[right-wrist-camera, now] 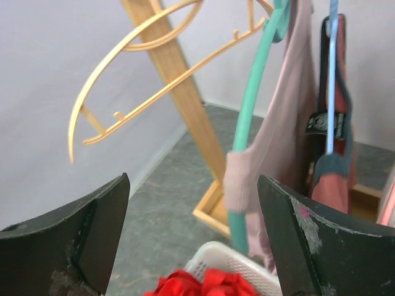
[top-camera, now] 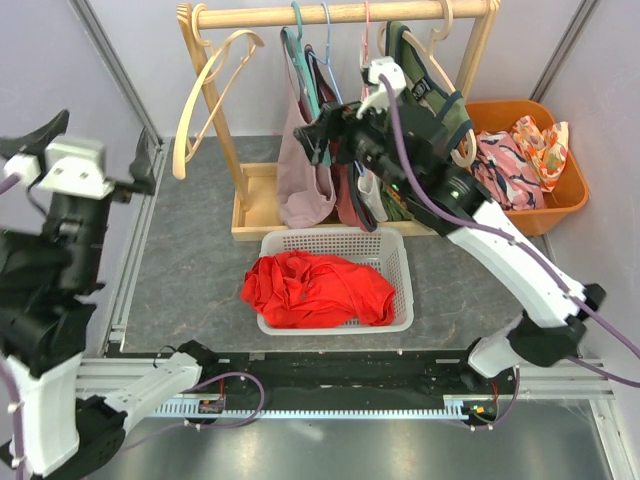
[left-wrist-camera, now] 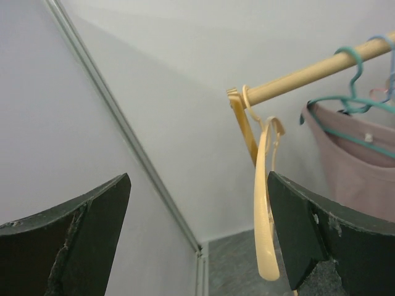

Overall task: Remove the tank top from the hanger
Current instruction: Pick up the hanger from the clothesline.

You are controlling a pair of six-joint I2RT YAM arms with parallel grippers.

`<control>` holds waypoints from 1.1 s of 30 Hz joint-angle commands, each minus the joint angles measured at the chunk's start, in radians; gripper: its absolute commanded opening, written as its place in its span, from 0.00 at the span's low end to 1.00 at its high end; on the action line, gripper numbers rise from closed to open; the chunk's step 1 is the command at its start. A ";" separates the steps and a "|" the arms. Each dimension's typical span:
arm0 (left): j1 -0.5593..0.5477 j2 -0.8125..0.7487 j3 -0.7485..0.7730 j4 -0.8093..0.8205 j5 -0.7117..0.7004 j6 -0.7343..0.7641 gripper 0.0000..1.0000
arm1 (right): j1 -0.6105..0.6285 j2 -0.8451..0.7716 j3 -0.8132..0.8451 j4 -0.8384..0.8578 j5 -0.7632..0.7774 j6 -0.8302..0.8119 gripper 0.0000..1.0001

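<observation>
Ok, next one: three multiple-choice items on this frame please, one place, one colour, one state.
1. Where does the red garment lie? A in the white basket B on the floor C on a shelf
2. What colour is the hanger carrying the mauve tank top? A cream B teal C black
3. How is the left gripper? A shut on a hanger B shut on cloth C open and empty

1 A: red cloth fills the basket. 2 B: its teal arm bears the strap. 3 C: jaws wide apart, nothing between.
</observation>
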State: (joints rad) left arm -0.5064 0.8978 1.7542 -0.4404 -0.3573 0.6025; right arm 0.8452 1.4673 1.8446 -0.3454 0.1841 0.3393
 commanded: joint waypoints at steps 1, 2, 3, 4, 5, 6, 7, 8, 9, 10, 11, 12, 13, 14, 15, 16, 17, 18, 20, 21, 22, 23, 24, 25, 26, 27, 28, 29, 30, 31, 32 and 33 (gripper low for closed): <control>-0.004 -0.014 -0.035 -0.130 0.101 -0.141 1.00 | -0.001 0.125 0.198 -0.040 0.101 -0.092 0.93; -0.004 -0.020 -0.041 -0.129 0.098 -0.141 1.00 | -0.001 0.148 0.231 -0.061 0.101 -0.104 0.93; -0.004 -0.029 -0.048 -0.130 0.095 -0.139 1.00 | -0.001 0.190 0.290 -0.072 0.101 -0.106 0.93; -0.004 -0.034 -0.053 -0.130 0.095 -0.138 1.00 | 0.000 0.209 0.315 -0.079 0.100 -0.108 0.93; -0.004 -0.036 -0.056 -0.132 0.098 -0.136 1.00 | -0.001 0.226 0.335 -0.090 0.100 -0.109 0.92; -0.004 -0.040 -0.062 -0.132 0.096 -0.138 1.00 | -0.001 0.254 0.366 -0.098 0.098 -0.106 0.92; -0.004 -0.043 -0.064 -0.130 0.096 -0.136 1.00 | -0.001 0.264 0.372 -0.099 0.100 -0.105 0.92; -0.006 -0.045 -0.065 -0.133 0.096 -0.135 1.00 | -0.001 0.272 0.375 -0.106 0.107 -0.105 0.91; -0.003 -0.048 -0.067 -0.135 0.096 -0.136 1.00 | -0.001 0.280 0.366 -0.107 0.112 -0.102 0.91; -0.004 -0.051 -0.068 -0.139 0.098 -0.136 0.99 | -0.001 0.280 0.357 -0.107 0.117 -0.102 0.89; -0.004 -0.054 -0.070 -0.139 0.096 -0.135 1.00 | -0.001 0.280 0.348 -0.106 0.123 -0.103 0.88; -0.003 -0.057 -0.071 -0.139 0.098 -0.133 1.00 | -0.001 0.274 0.323 -0.107 0.138 -0.106 0.87; -0.004 -0.060 -0.071 -0.142 0.098 -0.132 0.99 | 0.000 0.269 0.311 -0.109 0.144 -0.117 0.85; -0.004 -0.060 -0.071 -0.144 0.096 -0.132 1.00 | 0.000 0.263 0.297 -0.109 0.152 -0.123 0.84; -0.003 -0.062 -0.070 -0.144 0.096 -0.130 1.00 | 0.000 0.252 0.277 -0.109 0.170 -0.132 0.84; -0.003 -0.060 -0.070 -0.146 0.096 -0.130 1.00 | 0.002 0.248 0.268 -0.107 0.175 -0.146 0.83; -0.003 -0.062 -0.070 -0.146 0.098 -0.132 1.00 | 0.002 0.242 0.260 -0.107 0.179 -0.151 0.82; -0.003 -0.059 -0.068 -0.146 0.101 -0.135 1.00 | 0.002 0.234 0.248 -0.107 0.186 -0.155 0.81; -0.001 -0.054 -0.065 -0.150 0.104 -0.135 1.00 | 0.002 0.228 0.235 -0.107 0.193 -0.169 0.78; -0.001 -0.050 -0.062 -0.152 0.107 -0.138 1.00 | 0.003 0.223 0.226 -0.107 0.196 -0.174 0.76; 0.000 -0.050 -0.059 -0.153 0.109 -0.139 1.00 | 0.000 0.220 0.222 -0.106 0.204 -0.178 0.73; 0.003 -0.045 -0.056 -0.158 0.110 -0.141 1.00 | 0.002 0.219 0.214 -0.107 0.209 -0.186 0.70; 0.003 -0.043 -0.050 -0.159 0.115 -0.142 1.00 | 0.002 0.214 0.199 -0.107 0.218 -0.187 0.68; 0.005 -0.043 -0.047 -0.159 0.116 -0.142 1.00 | 0.002 0.211 0.191 -0.100 0.222 -0.189 0.63; 0.006 -0.042 -0.047 -0.161 0.118 -0.142 1.00 | 0.002 0.206 0.176 -0.096 0.225 -0.197 0.59; 0.008 -0.040 -0.048 -0.164 0.119 -0.142 0.99 | 0.002 0.199 0.168 -0.092 0.227 -0.198 0.55; 0.009 -0.039 -0.048 -0.162 0.123 -0.144 0.98 | 0.002 0.197 0.162 -0.080 0.229 -0.203 0.47; 0.011 -0.037 -0.048 -0.164 0.123 -0.144 0.98 | 0.002 0.191 0.156 -0.072 0.232 -0.207 0.42; 0.012 -0.037 -0.050 -0.167 0.127 -0.145 0.97 | 0.002 0.186 0.151 -0.067 0.232 -0.213 0.37; 0.014 -0.036 -0.053 -0.169 0.129 -0.147 0.96 | 0.002 0.185 0.148 -0.054 0.235 -0.220 0.28; 0.016 -0.037 -0.056 -0.169 0.130 -0.147 0.95 | 0.002 0.182 0.148 -0.049 0.241 -0.224 0.24; 0.017 -0.037 -0.064 -0.170 0.133 -0.148 0.94 | 0.002 0.180 0.150 -0.043 0.247 -0.238 0.19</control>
State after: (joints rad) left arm -0.4984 0.8494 1.6802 -0.6006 -0.2501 0.4911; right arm 0.8425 1.7000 1.9942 -0.4469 0.3981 0.1425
